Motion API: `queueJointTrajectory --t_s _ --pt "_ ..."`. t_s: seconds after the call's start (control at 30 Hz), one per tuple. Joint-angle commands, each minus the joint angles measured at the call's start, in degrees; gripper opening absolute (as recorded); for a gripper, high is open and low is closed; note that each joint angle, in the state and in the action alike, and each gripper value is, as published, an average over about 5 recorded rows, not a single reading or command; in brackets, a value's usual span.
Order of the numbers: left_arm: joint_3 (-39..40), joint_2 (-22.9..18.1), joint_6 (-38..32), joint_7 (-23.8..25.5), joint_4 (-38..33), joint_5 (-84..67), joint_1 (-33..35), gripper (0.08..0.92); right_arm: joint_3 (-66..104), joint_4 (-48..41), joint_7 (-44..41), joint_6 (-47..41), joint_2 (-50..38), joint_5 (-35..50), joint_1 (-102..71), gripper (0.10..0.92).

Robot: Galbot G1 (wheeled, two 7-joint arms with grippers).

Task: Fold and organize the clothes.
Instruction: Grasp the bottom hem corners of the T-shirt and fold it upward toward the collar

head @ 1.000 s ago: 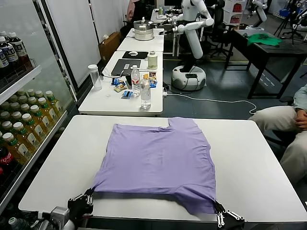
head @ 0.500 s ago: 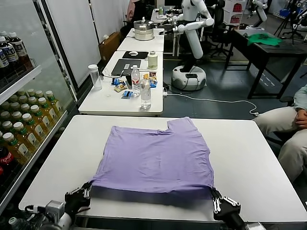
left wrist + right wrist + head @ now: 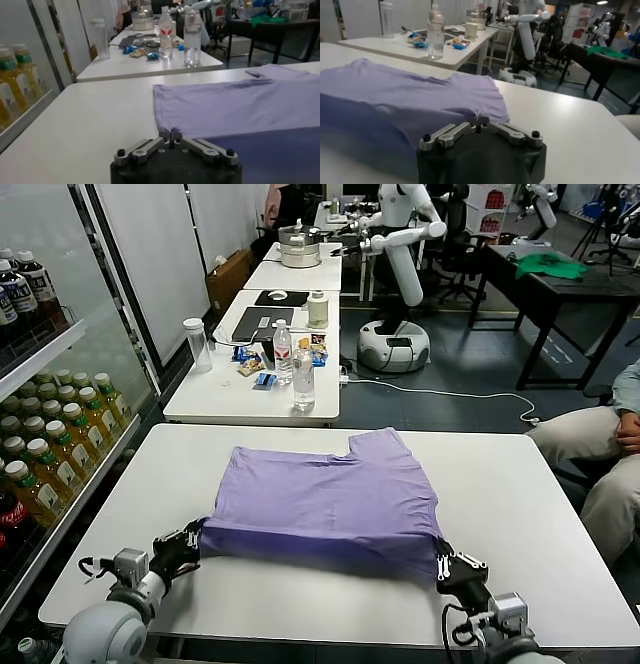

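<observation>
- Lavender T-shirt (image 3: 325, 494) lay on the white table (image 3: 530, 514), near hem lifted
- Left gripper (image 3: 194, 536) pinched the hem's left corner
- Right gripper (image 3: 441, 565) clenched on its right corner

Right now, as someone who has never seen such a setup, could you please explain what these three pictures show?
They come from a two-armed robot. One camera looks down from its head; the other two sit on its wrists, behind each claw. On the white table lies a light purple cotton T-shirt. The left gripper and right gripper are each shut on a near corner of the shirt, lifted slightly. Behind stands a second table with a clear water bottle.
</observation>
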Motion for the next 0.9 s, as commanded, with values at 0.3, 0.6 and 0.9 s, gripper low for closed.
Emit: queueJointTrajectory --t_s 0.3,0.6,0.9 --pt "3.94 -2.39 -1.9 2.45 12.03 4.86 -10.76 0.136 -3.56 -9.84 -0.47 -1.07 1.38 -1.7 10.39 0.191" --pt "0.85 0.07 -3.04 0.96 7.37 4.78 -5.55 0.392 -3.89 -12.02 -0.45 -0.96 3.09 -3.07 14.48 0.44" --pt "-0.9 1.47 -0.51 -4.35 -4.66 -3.37 7.66 0.652 2.86 -0.85 0.15 -3.14 0.47 -0.68 -1.24 0.7"
